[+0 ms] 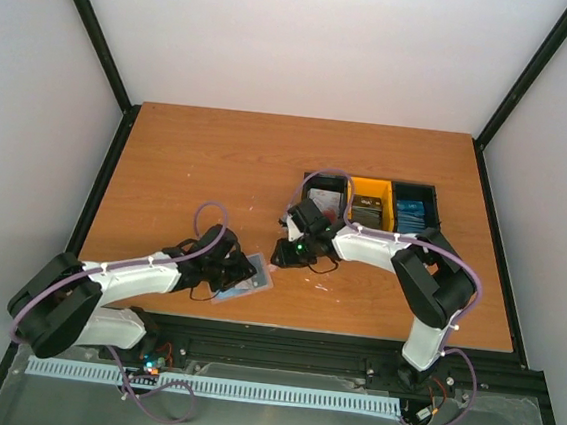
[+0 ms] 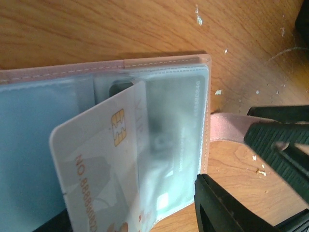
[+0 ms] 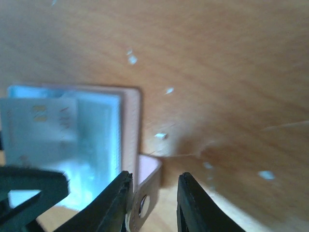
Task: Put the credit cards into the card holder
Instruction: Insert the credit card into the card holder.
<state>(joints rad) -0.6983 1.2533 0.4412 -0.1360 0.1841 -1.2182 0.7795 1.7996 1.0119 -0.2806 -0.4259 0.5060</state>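
Left wrist view gives us the card holder (image 2: pixel 164 125) lying open on the table (image 2: pixel 145 29). It is pale blue inside under clear slots, with a stitched tan-pink rim along its far side. A white card (image 2: pixel 96 159) with a gold chip and orange lettering slants into one slot, its upper corner tucked under the plastic and the rest out. The left gripper (image 2: pixel 140 220) stands spread. One dark finger (image 2: pixel 217 208) sits on bare wood just off the holder's corner, clear of the card's edge; the other we glimpse only as a dark sliver at the bottom.

From the right wrist we see the right gripper (image 3: pixel 152 203) with its jaws narrowly parted around the holder's strap tab (image 3: pixel 147 169) and its metal snap. Wood shows between the tab and one finger, so we read no pinch.

From the top external view, the holder lies close to the table's near edge, a little left of its middle, with both grippers at it. More credit cards (image 1: pixel 411 215) sit in a row of bins (image 1: pixel 372 183) — black, yellow, black — on the table's right half, well apart from the holder.
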